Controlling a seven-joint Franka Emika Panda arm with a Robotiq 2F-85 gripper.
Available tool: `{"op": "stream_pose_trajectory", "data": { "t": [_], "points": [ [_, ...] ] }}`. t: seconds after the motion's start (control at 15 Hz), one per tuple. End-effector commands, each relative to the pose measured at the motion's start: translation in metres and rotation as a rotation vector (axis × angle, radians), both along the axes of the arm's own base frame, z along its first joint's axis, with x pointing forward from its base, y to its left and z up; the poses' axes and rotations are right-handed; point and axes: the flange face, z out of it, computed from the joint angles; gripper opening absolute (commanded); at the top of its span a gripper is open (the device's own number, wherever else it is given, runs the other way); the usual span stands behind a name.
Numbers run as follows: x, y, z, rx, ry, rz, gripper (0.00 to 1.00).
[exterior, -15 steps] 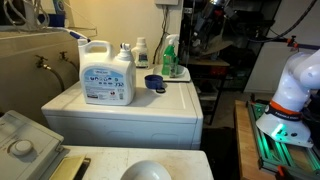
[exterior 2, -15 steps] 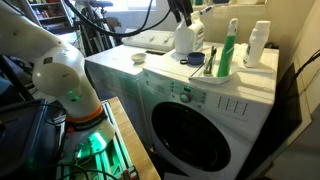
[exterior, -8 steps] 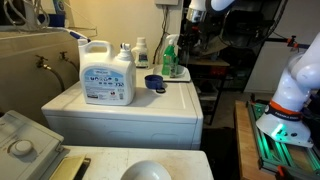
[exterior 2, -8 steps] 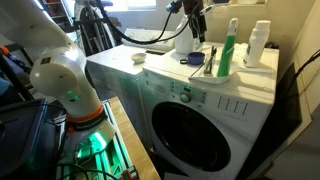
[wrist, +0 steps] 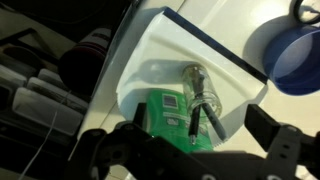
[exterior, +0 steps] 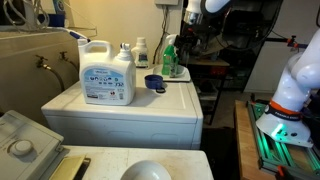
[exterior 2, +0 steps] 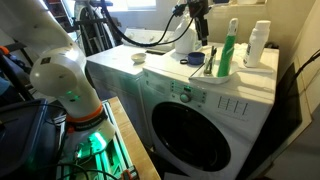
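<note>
Gripper (wrist: pixel 215 150) hung directly above the white tray (wrist: pixel 160 40), fingers spread wide and empty, probably to keep clear of the green bottle (wrist: pixel 168 115) standing upright in the tray. A clear glass jar of pens stood in the tray just beside that bottle, crowding one side. Blue cup (wrist: pixel 295 55) sat just outside the tray, detergent jug (exterior: pixel 107 75) well beyond it.

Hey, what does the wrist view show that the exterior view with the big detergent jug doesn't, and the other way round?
Clearer in the wrist view: the glass jar of pens standing in the white plastic tray beside the green plastic bottle. Only in an exterior view: the large white detergent jug and the small white bottle. Both: that green bottle, the round blue cup, the white washer top and the gripper.
</note>
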Motion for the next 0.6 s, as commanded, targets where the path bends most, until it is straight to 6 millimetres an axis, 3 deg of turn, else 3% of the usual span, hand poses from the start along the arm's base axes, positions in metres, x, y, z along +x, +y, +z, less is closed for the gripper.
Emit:
{"op": "stream_pose_trajectory", "data": {
  "t": [0.0, 0.07, 0.2, 0.53],
  "points": [
    [0.014, -0.024, -0.036, 0.052, 0.064, -0.144, 1.00],
    [0.016, -0.028, -0.043, 0.072, 0.065, -0.174, 0.95],
    [0.022, -0.035, -0.050, 0.102, 0.055, -0.224, 0.74],
    [0.032, -0.042, -0.042, 0.151, -0.023, -0.288, 0.58]
  ]
}}
